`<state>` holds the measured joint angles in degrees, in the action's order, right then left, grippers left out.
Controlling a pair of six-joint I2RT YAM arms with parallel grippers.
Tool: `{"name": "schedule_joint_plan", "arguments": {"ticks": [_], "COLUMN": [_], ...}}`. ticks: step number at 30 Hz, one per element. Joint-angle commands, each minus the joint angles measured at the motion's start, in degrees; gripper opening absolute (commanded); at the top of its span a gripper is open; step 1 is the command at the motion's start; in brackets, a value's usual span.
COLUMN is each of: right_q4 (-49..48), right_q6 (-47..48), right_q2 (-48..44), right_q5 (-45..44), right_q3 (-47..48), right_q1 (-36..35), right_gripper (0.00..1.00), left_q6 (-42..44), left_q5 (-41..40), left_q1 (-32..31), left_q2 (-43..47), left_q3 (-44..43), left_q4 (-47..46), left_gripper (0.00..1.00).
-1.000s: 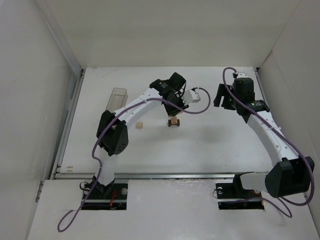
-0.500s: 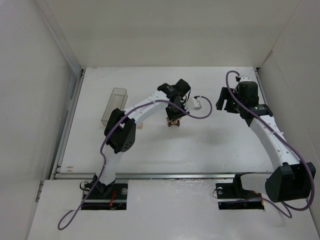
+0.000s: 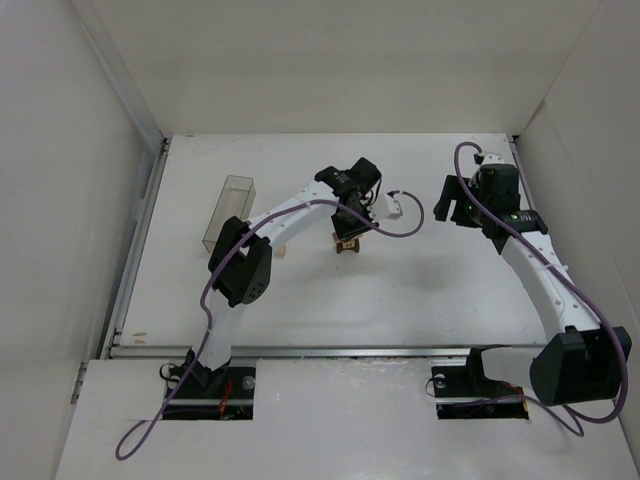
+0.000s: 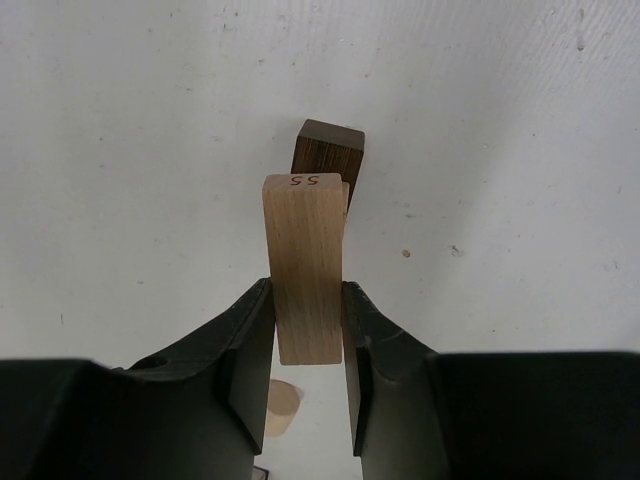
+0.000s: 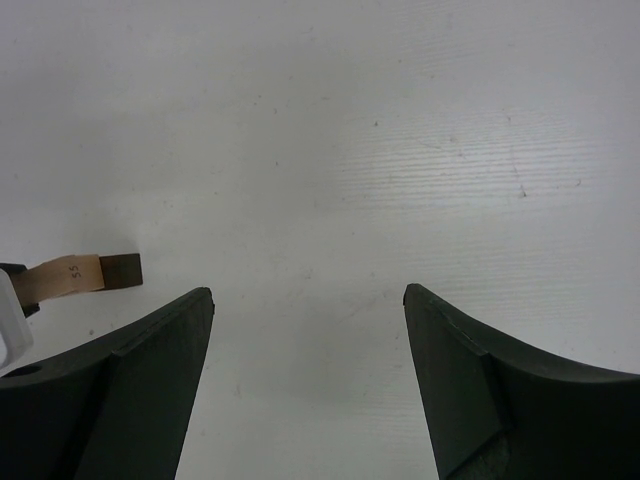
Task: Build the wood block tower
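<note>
The wood block tower (image 3: 347, 243) stands mid-table: a dark brown block (image 4: 328, 157) with a pale tan bar (image 4: 305, 265) marked "55" lying over it. My left gripper (image 4: 307, 300) is shut on the near end of that bar, fingers pressed on both its sides; in the top view it (image 3: 350, 224) hangs right over the tower. The bar and the dark block also show at the left edge of the right wrist view (image 5: 80, 275). My right gripper (image 5: 308, 295) is open and empty above bare table, to the right of the tower (image 3: 449, 201).
A clear plastic box (image 3: 228, 210) lies at the left. A small tan cube (image 3: 281, 251) sits left of the tower. A pale round piece (image 4: 281, 408) lies on the table under my left fingers. White walls enclose the table.
A second ago the left arm swung and lowered over the tower; since half a second ago it has stayed put. The right gripper drifted slightly right.
</note>
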<state>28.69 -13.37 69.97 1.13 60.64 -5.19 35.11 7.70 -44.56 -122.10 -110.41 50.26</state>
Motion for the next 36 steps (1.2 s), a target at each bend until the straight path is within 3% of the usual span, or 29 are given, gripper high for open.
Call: {"name": "schedule_joint_plan", "arguments": {"ticks": [1, 36], "right_q4": [-2.85, -2.85], "right_q6": [0.53, 1.06], "right_q2": [-1.60, -1.60], "right_q5": [0.98, 1.51], "right_q3": [0.18, -0.88], "right_q1": [0.44, 0.97], "right_gripper": [0.82, 0.82], "left_q6": [0.31, 2.77], "left_q5": [0.29, 1.17], "left_q1": [-0.18, -0.18], "left_q2": [0.55, -0.59], "left_q3": [-2.70, -0.86], "left_q4": [-0.25, 0.37], "left_gripper": [0.00, 0.00]}}
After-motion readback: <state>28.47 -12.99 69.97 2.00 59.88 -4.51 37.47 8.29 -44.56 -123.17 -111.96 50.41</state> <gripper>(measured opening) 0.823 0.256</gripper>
